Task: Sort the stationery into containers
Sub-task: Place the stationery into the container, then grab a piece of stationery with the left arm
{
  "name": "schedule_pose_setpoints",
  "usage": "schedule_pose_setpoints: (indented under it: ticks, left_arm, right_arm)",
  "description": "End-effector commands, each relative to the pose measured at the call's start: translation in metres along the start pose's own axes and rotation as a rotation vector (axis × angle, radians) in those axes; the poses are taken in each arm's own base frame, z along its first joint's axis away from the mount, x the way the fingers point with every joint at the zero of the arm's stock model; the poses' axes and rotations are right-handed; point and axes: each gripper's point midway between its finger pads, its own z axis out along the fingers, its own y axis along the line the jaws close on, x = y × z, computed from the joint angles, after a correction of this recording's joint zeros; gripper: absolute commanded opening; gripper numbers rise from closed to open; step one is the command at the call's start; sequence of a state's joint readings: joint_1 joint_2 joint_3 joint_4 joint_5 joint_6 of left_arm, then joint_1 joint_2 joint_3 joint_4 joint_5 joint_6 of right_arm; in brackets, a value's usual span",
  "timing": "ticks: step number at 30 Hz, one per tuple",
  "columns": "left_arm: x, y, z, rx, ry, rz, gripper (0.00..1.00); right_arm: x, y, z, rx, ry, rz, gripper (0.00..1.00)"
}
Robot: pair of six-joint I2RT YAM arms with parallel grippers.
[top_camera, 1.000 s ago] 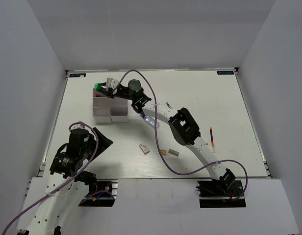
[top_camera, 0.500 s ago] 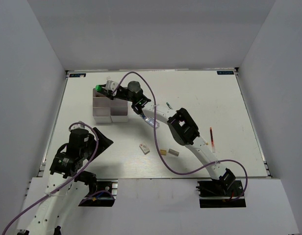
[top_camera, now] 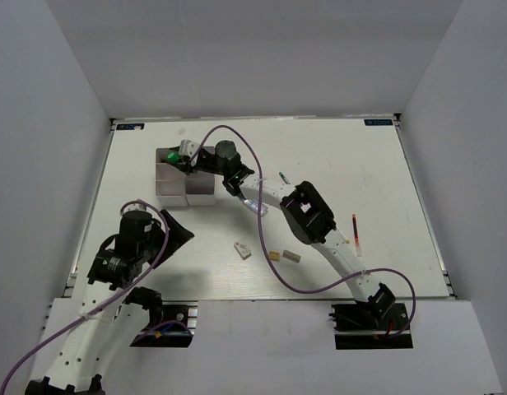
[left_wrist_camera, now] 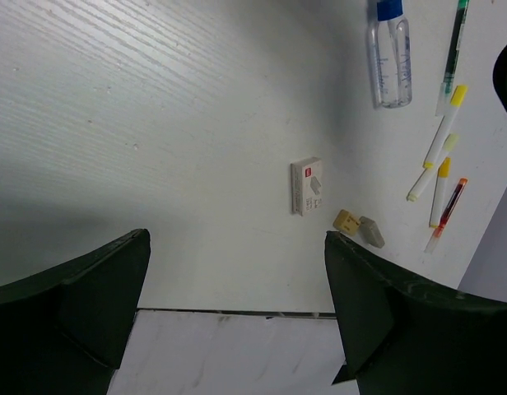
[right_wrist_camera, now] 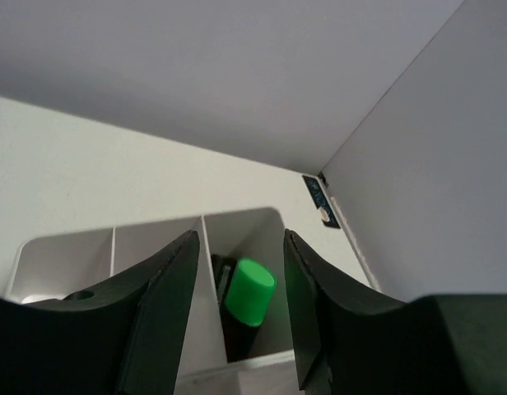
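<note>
Black highlighter with a green cap (right_wrist_camera: 250, 295): stands upright, cap up, in the far-left corner compartment of the white plastic divided tray (top_camera: 201, 194). The tray sits on the far-left part of the white counter (top_camera: 360, 164).

Right fingers (right_wrist_camera: 159, 313): spread apart, poised directly above that compartment. The green cap shows in the gap between them, with space on both sides. They hold nothing and no contact with the cap is visible.

A dark rounded object shows in a neighbouring compartment; I cannot tell what it is.

Left fingers (left_wrist_camera: 97, 304): spread wide over bare counter at the near left, holding and touching nothing.

Count of loose items on the counter, from the left wrist view:
- 1 clear bottle with a blue cap (left_wrist_camera: 391, 58), lying flat.
- 1 thin pen with green ends (left_wrist_camera: 453, 45), just right of the bottle.
- 3 thin white sticks with yellow tips (left_wrist_camera: 447, 123), lying close together, nearer than the green pen.
- 1 red pen (left_wrist_camera: 448, 210), just beside the nearest stick.
- 1 white eraser block with a red label (left_wrist_camera: 307, 187), lying alone, apart from the other blocks.
- 1 small tan block (left_wrist_camera: 346, 220) and 1 small grey block (left_wrist_camera: 370, 232), side by side and apparently touching.

In the top view the three blocks lie near the centre of the counter and the red pen lies well to their right. The bottle is partly hidden under the right arm.
</note>
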State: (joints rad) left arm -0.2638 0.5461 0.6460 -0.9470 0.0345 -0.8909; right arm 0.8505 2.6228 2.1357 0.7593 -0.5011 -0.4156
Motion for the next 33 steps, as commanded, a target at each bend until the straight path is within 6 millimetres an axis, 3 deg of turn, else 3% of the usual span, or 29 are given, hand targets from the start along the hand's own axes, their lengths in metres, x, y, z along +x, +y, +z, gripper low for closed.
schedule_pose_setpoints:
  ticks: [1, 4, 6, 7, 9, 10, 11, 12, 14, 15, 16, 18, 19, 20, 21, 22, 24, 25, 27, 28, 29, 30, 31, 32, 33]
  left_arm:
    - [-0.006, -0.015, 0.005, 0.050, -0.005, 0.015, 0.96]
    - [-0.008, -0.022, 0.012, 0.066, 0.010, 0.025, 0.96]
    - [-0.006, -0.029, 0.015, 0.088, 0.035, 0.026, 0.96]
    - [-0.003, -0.031, 0.019, 0.090, 0.055, 0.042, 0.96]
    - [-0.003, -0.038, 0.024, 0.116, 0.074, 0.053, 0.95]
    - [0.000, -0.038, 0.028, 0.117, 0.089, 0.052, 0.95]
    - [0.001, -0.039, 0.036, 0.114, 0.103, 0.051, 0.92]
    - [0.004, -0.042, 0.038, 0.132, 0.126, 0.062, 0.88]
    - [0.010, -0.047, 0.045, 0.150, 0.167, 0.068, 0.85]
    - [0.013, -0.043, 0.054, 0.122, 0.191, 0.074, 0.79]
    - [0.020, -0.045, 0.057, 0.122, 0.222, 0.085, 0.76]
    - [0.023, -0.048, 0.063, 0.116, 0.245, 0.107, 0.73]
    - [0.027, -0.054, 0.068, 0.113, 0.271, 0.125, 0.71]
    - [0.027, -0.056, 0.071, 0.097, 0.269, 0.138, 0.71]
    - [0.027, -0.061, 0.075, 0.094, 0.270, 0.152, 0.71]
    - [0.023, -0.073, 0.075, 0.105, 0.263, 0.169, 0.71]
    - [0.027, -0.090, 0.085, 0.076, 0.270, 0.198, 0.71]
    - [0.027, -0.096, 0.089, 0.064, 0.267, 0.199, 0.71]
    - [0.031, -0.108, 0.099, -0.001, 0.262, 0.180, 0.73]
    - [0.028, -0.109, 0.105, -0.050, 0.231, 0.176, 0.76]
    - [0.032, -0.116, 0.106, -0.062, 0.233, 0.182, 0.77]
    - [0.029, -0.131, 0.113, -0.073, 0.224, 0.169, 0.79]
    - [0.026, -0.136, 0.116, -0.101, 0.198, 0.144, 0.83]
    - [0.023, -0.164, 0.114, -0.055, 0.180, 0.147, 0.85]
    - [0.021, -0.176, 0.117, -0.046, 0.168, 0.146, 0.87]
  right_arm:
    - [-0.069, -0.033, -0.003, 0.043, -0.103, -0.056, 0.52]
    - [-0.103, -0.051, -0.010, 0.068, -0.130, -0.057, 0.56]
    - [-0.103, -0.053, -0.018, 0.080, -0.116, -0.024, 0.57]
    - [-0.134, -0.068, -0.026, 0.114, -0.140, -0.029, 0.57]
    - [-0.138, -0.076, -0.038, 0.139, -0.123, 0.001, 0.57]
    - [-0.173, -0.097, -0.053, 0.200, -0.138, -0.002, 0.57]
    - [-0.182, -0.102, -0.060, 0.216, -0.133, 0.000, 0.57]
    - [-0.178, -0.109, -0.076, 0.248, -0.058, 0.043, 0.57]
    - [-0.216, -0.140, -0.103, 0.369, -0.031, 0.064, 0.47]
    - [-0.184, -0.140, -0.118, 0.361, 0.125, 0.141, 0.39]
    - [-0.182, -0.144, -0.128, 0.371, 0.171, 0.161, 0.23]
    - [-0.177, -0.152, -0.161, 0.392, 0.295, 0.212, 0.14]
    - [-0.156, -0.149, -0.183, 0.395, 0.394, 0.250, 0.12]
    - [-0.148, -0.144, -0.210, 0.400, 0.477, 0.292, 0.12]
    - [-0.143, -0.142, -0.224, 0.408, 0.513, 0.315, 0.17]
    - [-0.120, -0.123, -0.253, 0.406, 0.614, 0.386, 0.21]
    - [-0.117, -0.124, -0.283, 0.452, 0.653, 0.438, 0.31]
    - [-0.100, -0.114, -0.315, 0.477, 0.716, 0.490, 0.35]
    - [-0.120, -0.109, -0.335, 0.503, 0.706, 0.499, 0.39]
    - [-0.097, -0.093, -0.359, 0.519, 0.766, 0.552, 0.39]
    - [-0.098, -0.090, -0.368, 0.532, 0.773, 0.557, 0.41]
    - [-0.119, -0.093, -0.375, 0.555, 0.739, 0.530, 0.41]
    - [-0.102, -0.075, -0.392, 0.560, 0.785, 0.570, 0.42]
    - [-0.101, -0.075, -0.403, 0.584, 0.792, 0.573, 0.42]
    - [-0.113, -0.073, -0.414, 0.611, 0.777, 0.560, 0.44]
